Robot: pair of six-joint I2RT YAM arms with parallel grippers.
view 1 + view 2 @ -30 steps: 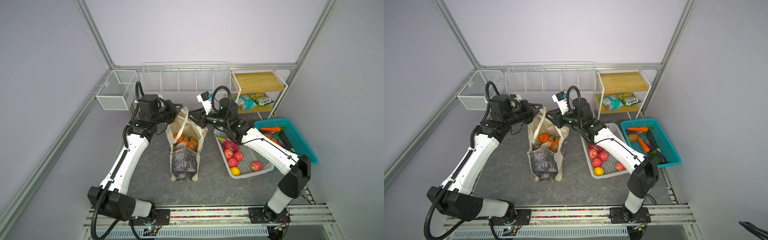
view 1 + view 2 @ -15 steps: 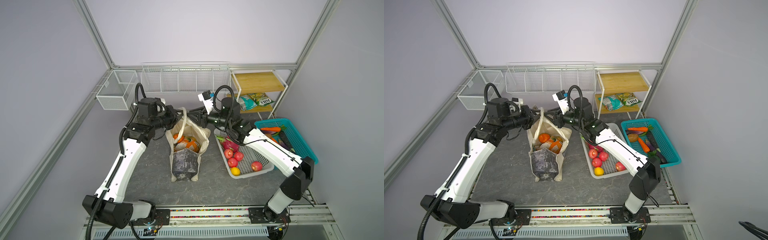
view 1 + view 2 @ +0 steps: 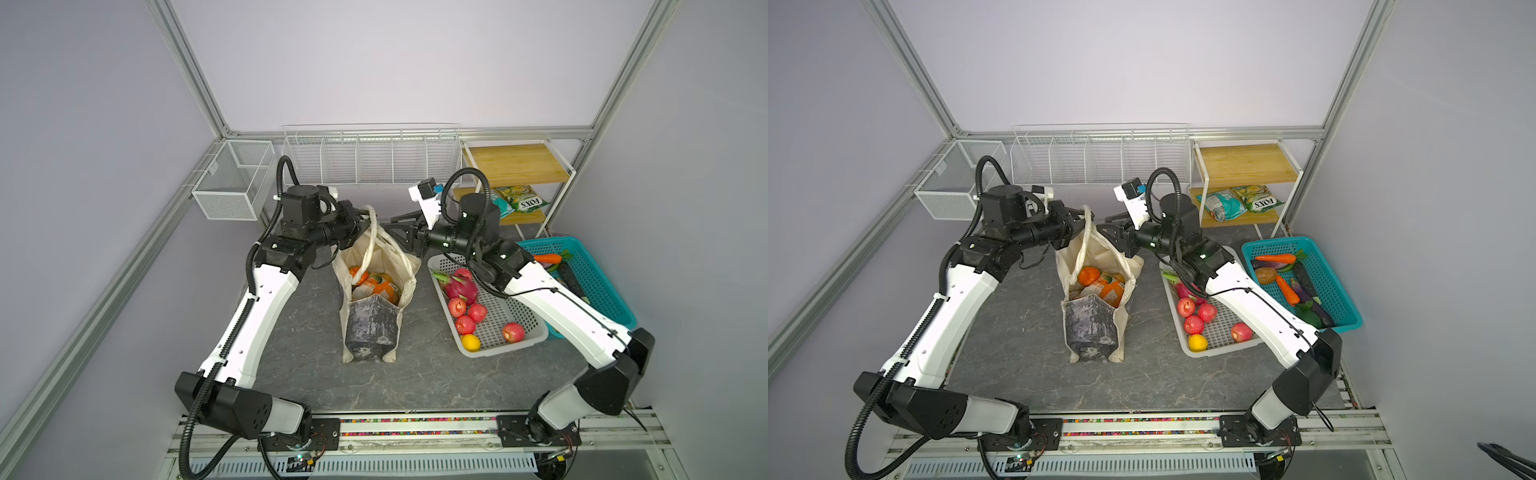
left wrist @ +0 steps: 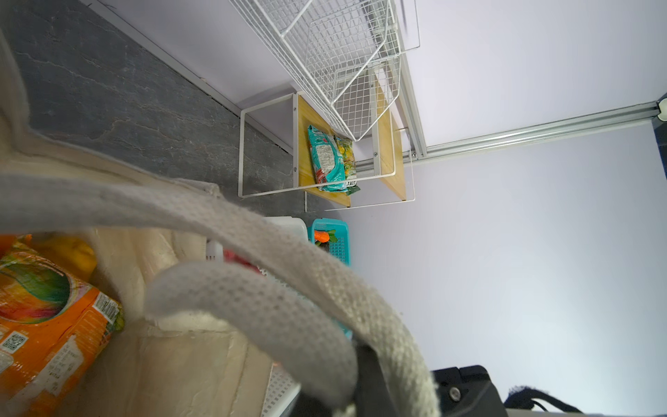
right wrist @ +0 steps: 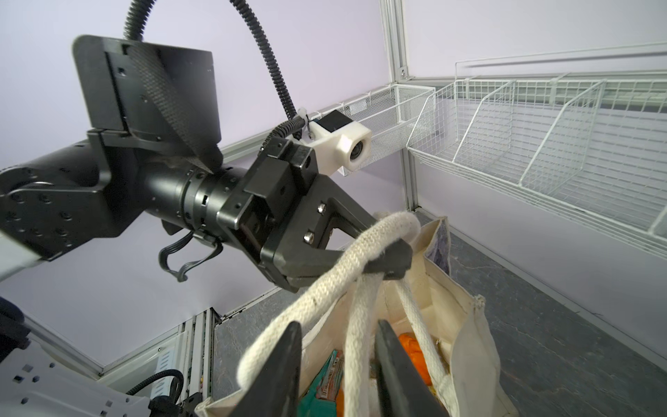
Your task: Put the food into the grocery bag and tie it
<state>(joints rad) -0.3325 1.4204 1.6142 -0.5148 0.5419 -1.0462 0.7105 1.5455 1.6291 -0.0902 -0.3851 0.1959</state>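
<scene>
The grocery bag (image 3: 372,328) (image 3: 1090,328) stands upright mid-table, a cream tote with a dark grey panel. Food shows in its open mouth: an orange snack packet (image 3: 376,286) (image 4: 47,307), an orange fruit (image 3: 1088,275) and a teal packet (image 5: 317,393). My left gripper (image 3: 365,216) (image 5: 389,260) is above the bag's far left rim, shut on the cream strap handles (image 4: 288,289), which drape over its fingers. My right gripper (image 3: 390,226) (image 5: 339,325) faces it from the right. Its jaws are open, and one strap (image 5: 357,361) runs loosely between the fingers.
Right of the bag, a white perforated basket (image 3: 498,351) holds red apples, a dragon fruit and a yellow fruit. A teal basket (image 3: 1341,299) of vegetables is further right. A wooden shelf (image 3: 515,166) holds snack packets. Wire baskets (image 3: 370,162) line the back wall.
My right gripper's jaws have widened around the strap. The left gripper stays shut on the handles, and its arm has shifted slightly.
</scene>
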